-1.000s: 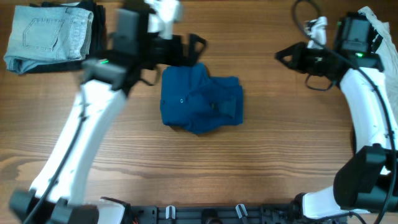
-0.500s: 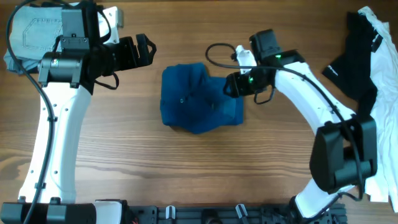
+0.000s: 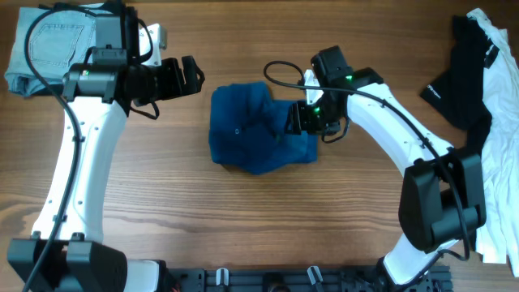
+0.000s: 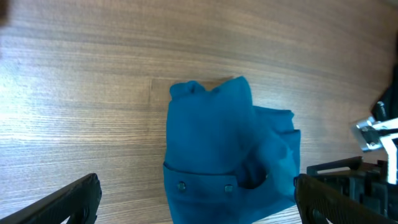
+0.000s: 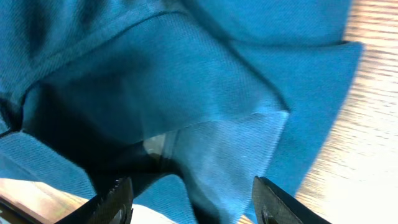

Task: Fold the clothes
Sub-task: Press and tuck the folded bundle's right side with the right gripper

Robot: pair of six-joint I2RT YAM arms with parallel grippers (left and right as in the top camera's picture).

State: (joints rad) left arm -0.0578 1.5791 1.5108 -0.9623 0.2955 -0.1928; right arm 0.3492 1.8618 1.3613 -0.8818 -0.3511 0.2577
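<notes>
**Desk:** What does the overhead view show?

**Photo:** A deep-blue shirt [image 3: 261,128] lies crumpled in a rough bundle on a wooden tabletop [image 3: 268,227], with a white robot arm on either side of it.

**Desk:** And the arms?

**Photo:** The left gripper [image 3: 197,77] hovers just to the shirt's left, level with its far edge and clear of the cloth. Its jaws stand wide open with nothing in them. Its wrist view looks down on the bundle, where a band with two buttons runs along one edge. The right gripper [image 3: 296,118] is at the shirt's right-hand side, just above the fabric. Its jaws are parted – the wrist view shows both fingertips [image 5: 115,202] spread, with blue folds lying loose below the gap and nothing clamped.

**Desk:** Anything else on the tabletop?

**Photo:** Folded light-blue jeans [image 3: 57,45] lie well to the shirt's left, towards the far corner. A black garment [image 3: 458,77] and a white garment [image 3: 499,122] are heaped together well to the shirt's right, at the edge of the frame.
</notes>
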